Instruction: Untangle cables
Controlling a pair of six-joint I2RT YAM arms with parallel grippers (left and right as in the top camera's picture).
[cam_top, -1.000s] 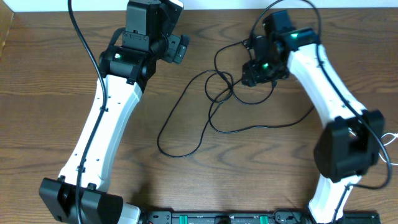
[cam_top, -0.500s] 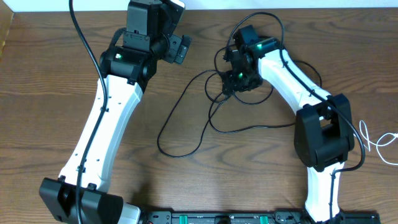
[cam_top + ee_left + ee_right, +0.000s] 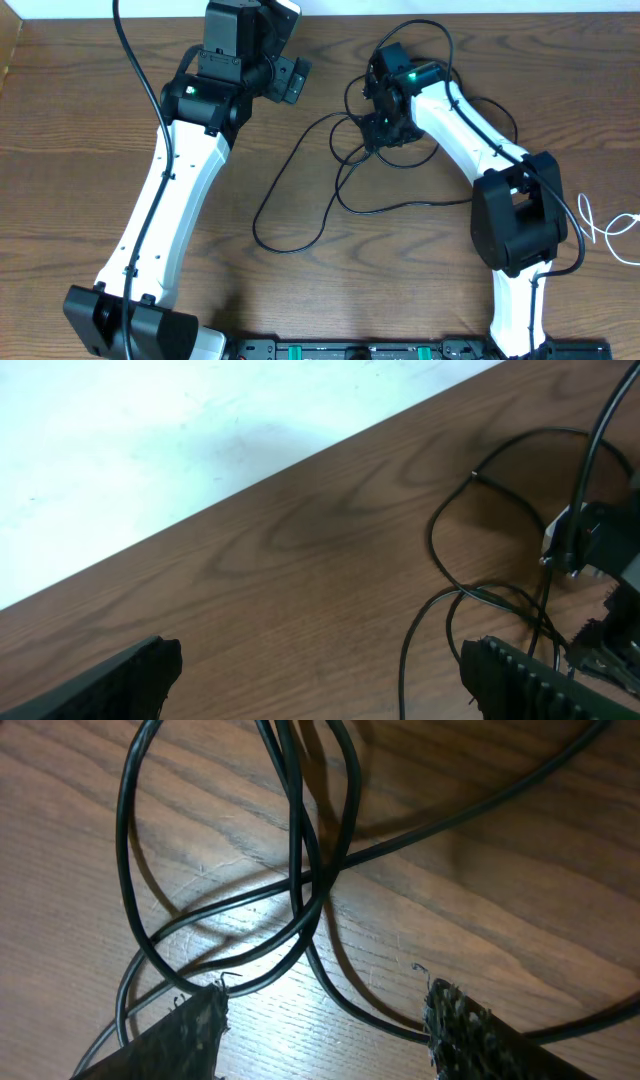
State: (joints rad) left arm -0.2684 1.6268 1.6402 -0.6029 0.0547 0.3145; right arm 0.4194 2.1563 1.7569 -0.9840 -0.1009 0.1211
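Several black cables (image 3: 300, 205) are spread as a loose tangle near the middle of a brown wooden table (image 3: 80, 150). One large loop is laid out toward the near left, and smaller loops are crossed over one another at its far right end. The right gripper (image 3: 325, 1005) is positioned low over that knot of small loops, with its jaws set partly apart. In the right wrist view one strand is seen running across the gap between the fingertips (image 3: 195, 1025), yet nothing appears to be pinched. Whether the left-hand tip is touched by the strand beside it cannot be told. The left gripper (image 3: 322, 653) is positioned above bare wood toward the far side of the table, left of the tangle and apart from it. Its jaws are spread wide and nothing is held between them. A white cable (image 3: 612, 228) is seen at the right edge of the table, well apart from the black ones and near the base of the right arm (image 3: 470, 110). A pale surface (image 3: 150, 430) is seen beyond the table's far edge.
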